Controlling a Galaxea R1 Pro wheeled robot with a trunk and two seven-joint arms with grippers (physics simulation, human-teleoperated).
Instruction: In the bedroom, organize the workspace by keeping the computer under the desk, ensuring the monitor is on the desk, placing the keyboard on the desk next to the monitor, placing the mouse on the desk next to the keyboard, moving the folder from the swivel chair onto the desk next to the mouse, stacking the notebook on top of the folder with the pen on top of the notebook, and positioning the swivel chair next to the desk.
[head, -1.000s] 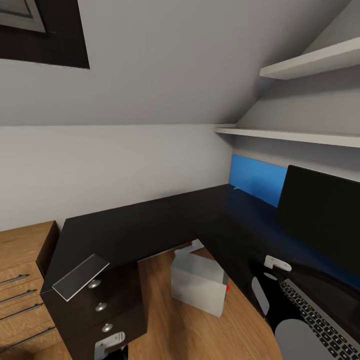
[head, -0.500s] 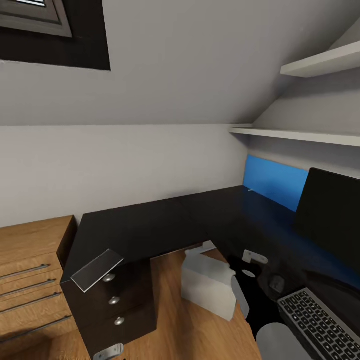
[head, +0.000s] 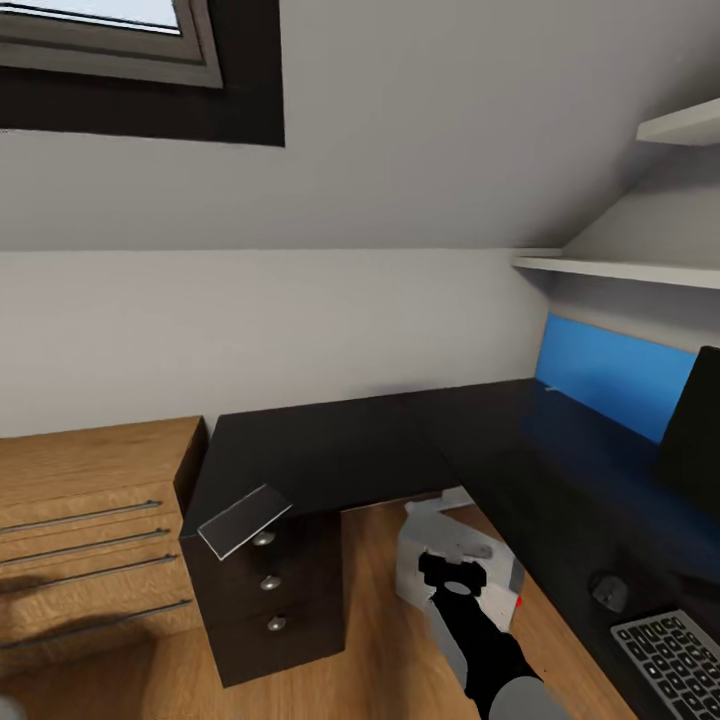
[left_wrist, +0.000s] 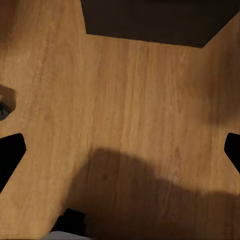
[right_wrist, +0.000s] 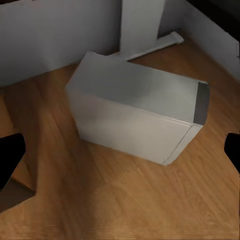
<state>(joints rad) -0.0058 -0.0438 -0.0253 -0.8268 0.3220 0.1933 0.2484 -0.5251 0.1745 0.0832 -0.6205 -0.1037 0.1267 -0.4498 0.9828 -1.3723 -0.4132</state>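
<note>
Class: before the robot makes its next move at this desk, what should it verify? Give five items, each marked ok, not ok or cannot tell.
1. Computer on the floor at the desk's inner corner; fully under it: cannot tell.
2. Monitor standing on the desk: ok.
3. Keyboard on the desk in front of the monitor: ok.
4. Mouse on the desk beside the keyboard: ok.
5. Right gripper open, empty, facing the computer; left gripper open over the floor: ok.
</note>
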